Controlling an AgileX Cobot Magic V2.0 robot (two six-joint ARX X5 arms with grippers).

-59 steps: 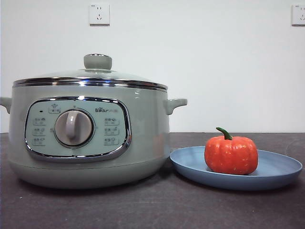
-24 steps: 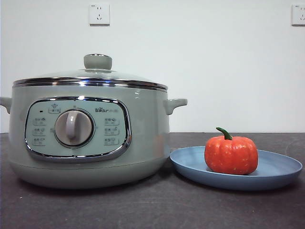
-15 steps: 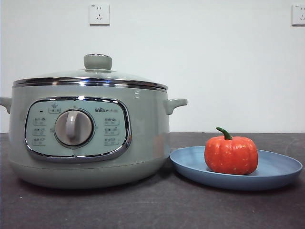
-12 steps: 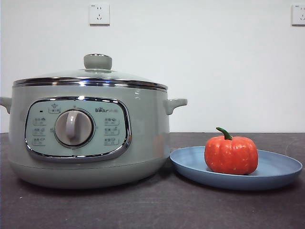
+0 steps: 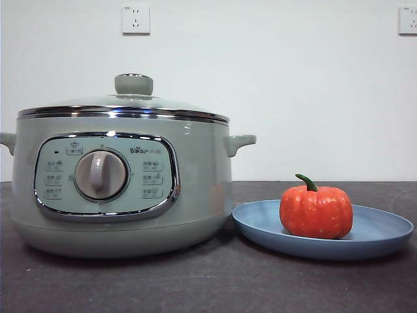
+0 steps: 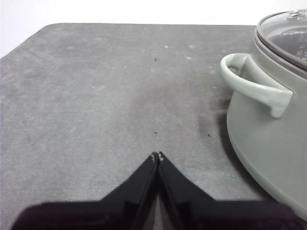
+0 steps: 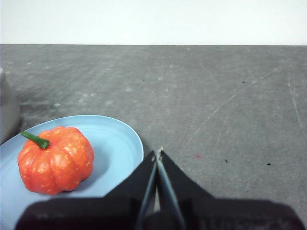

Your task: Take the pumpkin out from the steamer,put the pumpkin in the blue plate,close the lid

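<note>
The pumpkin sits upright on the blue plate, just beside the steamer, whose lid rests seated on the rim, so the task looks finished. Both hands wait clenched and empty over bare desk: the left hand near the steamer's handle, the right hand by the plate. Nothing blocks either.

Left gripper, right gripper: jaws closed
</note>
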